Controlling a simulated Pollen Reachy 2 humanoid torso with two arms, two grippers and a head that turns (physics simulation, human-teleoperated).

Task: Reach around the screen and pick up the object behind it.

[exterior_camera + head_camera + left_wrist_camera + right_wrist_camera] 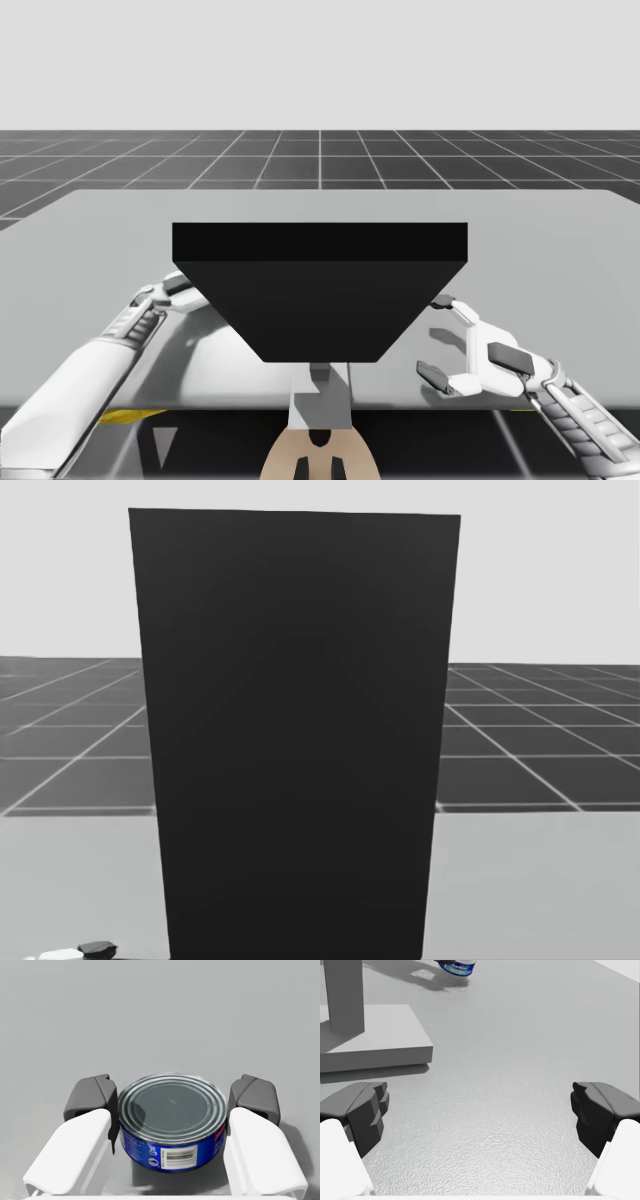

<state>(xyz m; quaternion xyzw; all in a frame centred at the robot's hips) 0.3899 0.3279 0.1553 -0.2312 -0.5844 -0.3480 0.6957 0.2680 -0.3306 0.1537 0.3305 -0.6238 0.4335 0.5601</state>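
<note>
Pale grey table (560,250) in front of me, matte, finely pebbled up close. Past its far edge, dark floor (320,160) with thin light grid lines running to flat horizon. Above that, blank pale grey backdrop (320,60). Light soft and even, shadows on tabletop pretty faint.

Layout, placed from the screen:

- Screen (320,290): upright on the table (560,240), about mid-width, square across my line of sight.
- Screen's foot (375,1035): flat on the table under the screen, ahead of my right gripper and off to one side.
- Can (172,1115): beyond the screen's foot, between my left gripper's fingers, both pads touching its sides.
- Left gripper (174,1097): at the can; its arm passes round the screen's left edge.
- Right gripper (436,337): just right of the screen on my near side, over bare table, fingers spread, well apart from the can.
</note>
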